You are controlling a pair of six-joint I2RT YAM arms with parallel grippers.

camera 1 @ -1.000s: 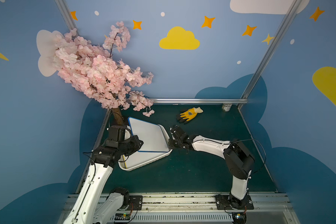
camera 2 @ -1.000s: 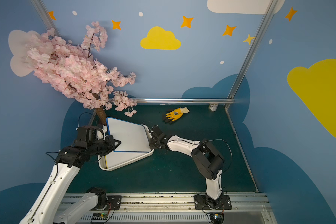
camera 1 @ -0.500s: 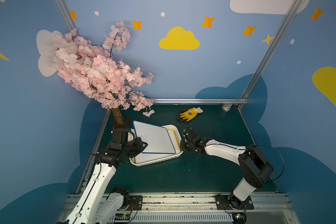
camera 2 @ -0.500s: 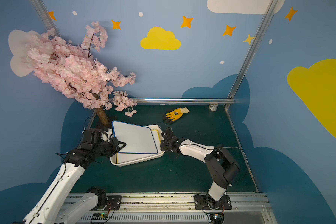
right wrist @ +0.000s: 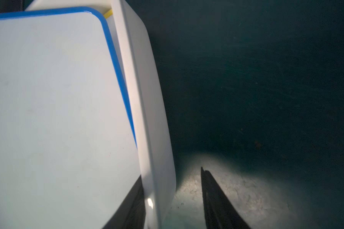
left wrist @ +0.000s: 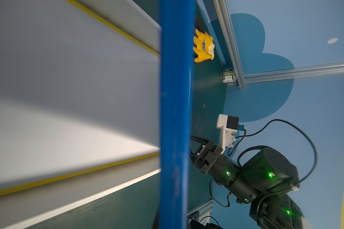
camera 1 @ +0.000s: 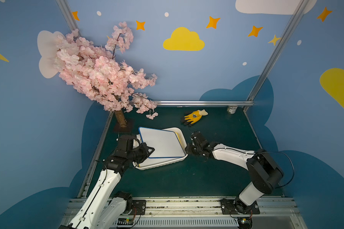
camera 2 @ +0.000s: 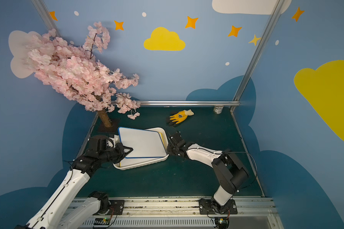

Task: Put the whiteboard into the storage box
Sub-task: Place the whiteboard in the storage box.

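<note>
Right wrist view is showing the whiteboard [right wrist: 48, 99], blue-edged, sitting with its right edge just inside the wall of the storage box [right wrist: 147, 99]. In both top views it is lying askew over the box [camera 1: 161, 164], its far-left corner overhanging the rim, so it is not yet seated. A yellow-edged board [left wrist: 68, 99] is already lying flat in the box beneath it. The task is looking mostly done. What is remaining, as I judge it, is squaring the whiteboard [camera 2: 143, 142] to the box, lowering its left side and letting go. Whether its right edge is already resting on the board below is probably not something these views can settle.

The left arm [camera 1: 107, 178] is reaching forward with its elbow bent and its wrist turning toward the box. The left fingers [camera 1: 150, 150] are pinching together on the whiteboard's near-left edge.

The right arm [camera 1: 230, 153] is stretching low across the surface [camera 1: 207, 174] toward the box's right side. The right fingers [right wrist: 216, 198] are standing apart and straddling the wall, 1 inside over the whiteboard's face and 1 outside, clear of the wall and gripping nothing.
</note>
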